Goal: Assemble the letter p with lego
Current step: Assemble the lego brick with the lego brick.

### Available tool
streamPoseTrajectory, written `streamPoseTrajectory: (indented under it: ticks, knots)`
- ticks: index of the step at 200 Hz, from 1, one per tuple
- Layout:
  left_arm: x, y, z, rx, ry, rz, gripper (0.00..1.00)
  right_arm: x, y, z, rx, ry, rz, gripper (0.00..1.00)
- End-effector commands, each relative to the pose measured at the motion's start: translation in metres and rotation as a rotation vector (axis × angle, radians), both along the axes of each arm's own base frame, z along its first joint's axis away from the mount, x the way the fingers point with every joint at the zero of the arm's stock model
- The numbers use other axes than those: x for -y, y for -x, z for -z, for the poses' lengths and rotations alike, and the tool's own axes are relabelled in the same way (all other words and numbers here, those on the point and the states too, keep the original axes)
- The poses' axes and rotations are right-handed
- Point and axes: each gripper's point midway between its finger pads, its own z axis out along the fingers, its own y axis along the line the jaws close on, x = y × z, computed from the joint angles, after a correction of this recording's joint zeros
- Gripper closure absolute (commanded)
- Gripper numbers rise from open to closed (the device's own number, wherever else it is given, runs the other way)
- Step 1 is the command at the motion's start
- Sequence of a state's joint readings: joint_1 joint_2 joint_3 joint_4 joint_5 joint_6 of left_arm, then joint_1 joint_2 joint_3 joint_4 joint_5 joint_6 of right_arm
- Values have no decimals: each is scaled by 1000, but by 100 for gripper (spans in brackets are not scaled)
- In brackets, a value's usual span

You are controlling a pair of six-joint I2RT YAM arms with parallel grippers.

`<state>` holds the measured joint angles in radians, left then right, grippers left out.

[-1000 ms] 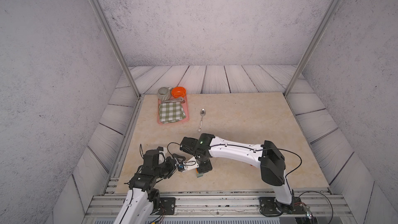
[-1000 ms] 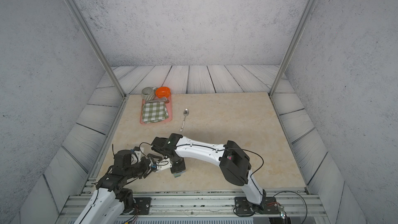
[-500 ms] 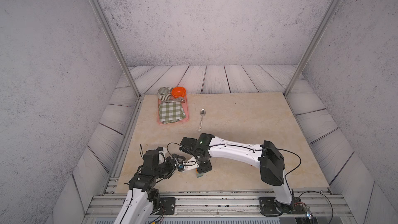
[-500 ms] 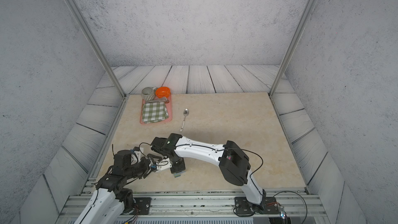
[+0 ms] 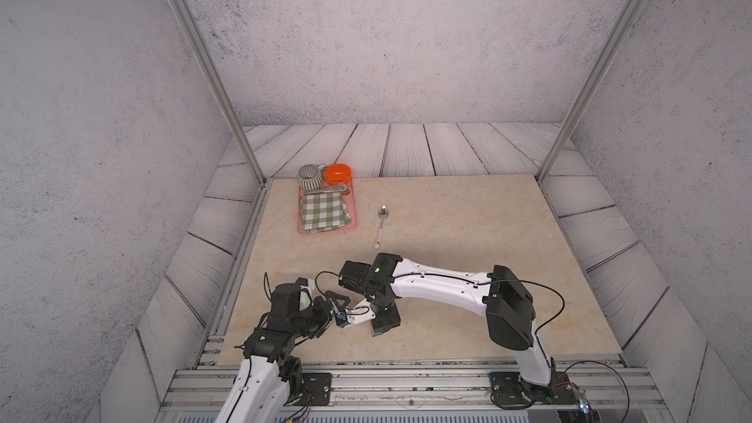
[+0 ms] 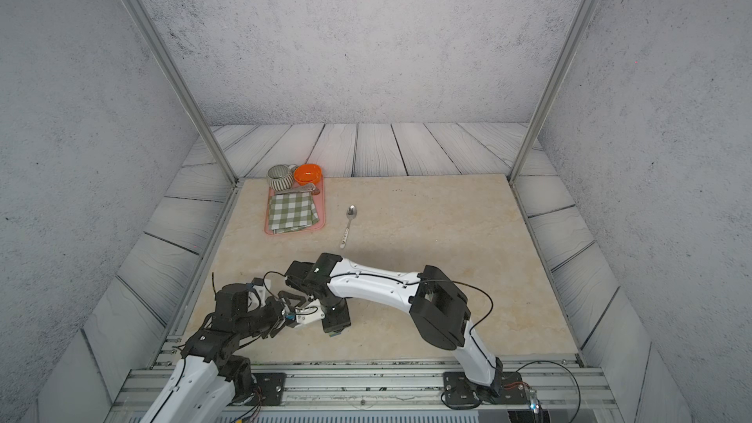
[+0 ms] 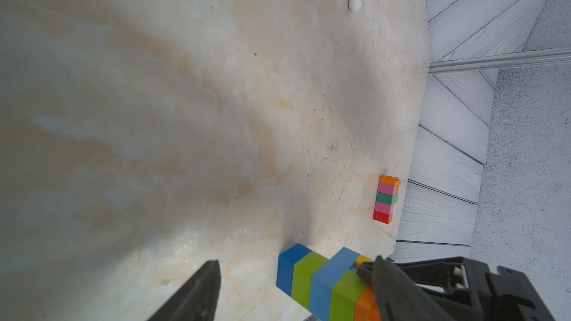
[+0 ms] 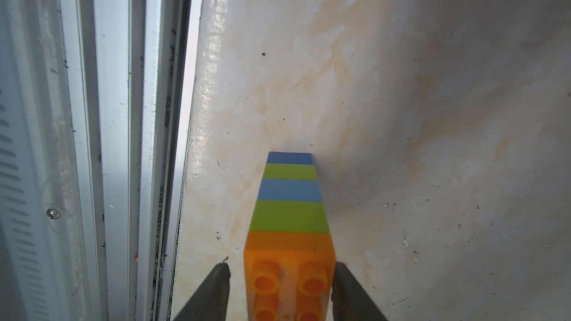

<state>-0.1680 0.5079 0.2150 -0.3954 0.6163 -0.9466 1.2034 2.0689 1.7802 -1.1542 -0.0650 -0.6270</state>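
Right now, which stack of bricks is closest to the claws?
The blue, lime and orange stack, between the right claw's tips. The pink, green and red stack sits far off near the table's edge.

Striped lego stack (image 8: 290, 214), parted pincer (image 8: 281, 264) astride

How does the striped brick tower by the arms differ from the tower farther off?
The striped tower is blue, lime and orange; the far tower is orange, pink, green and red. The striped tower sits between the fingers of the right end effector; the far tower sits alone near the table edge. Both are stacked lego bricks.
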Motion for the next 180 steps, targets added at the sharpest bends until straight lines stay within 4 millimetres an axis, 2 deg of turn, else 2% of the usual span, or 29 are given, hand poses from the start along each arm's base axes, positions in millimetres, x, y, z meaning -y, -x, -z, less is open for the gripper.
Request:
streamPoseTrajectory:
  ticks: [1,47,84,100,135,180]
  knots:
    - [10,6,-7,30,23,71,19,-19,-14,-26,51,-130,83,43]
    - [9,6,-6,29,17,68,19,-22,-12,-47,56,-205,99,46]
    - [9,6,-7,29,17,66,19,-22,-7,-52,33,-226,105,60]
    - [9,6,-6,29,16,66,19,-23,-5,-48,19,-218,105,71]
    - [8,6,-6,28,15,62,19,-21,-1,-37,-11,-188,108,87]
    - [4,5,-4,31,-3,36,19,-15,3,-22,-32,-157,114,90]
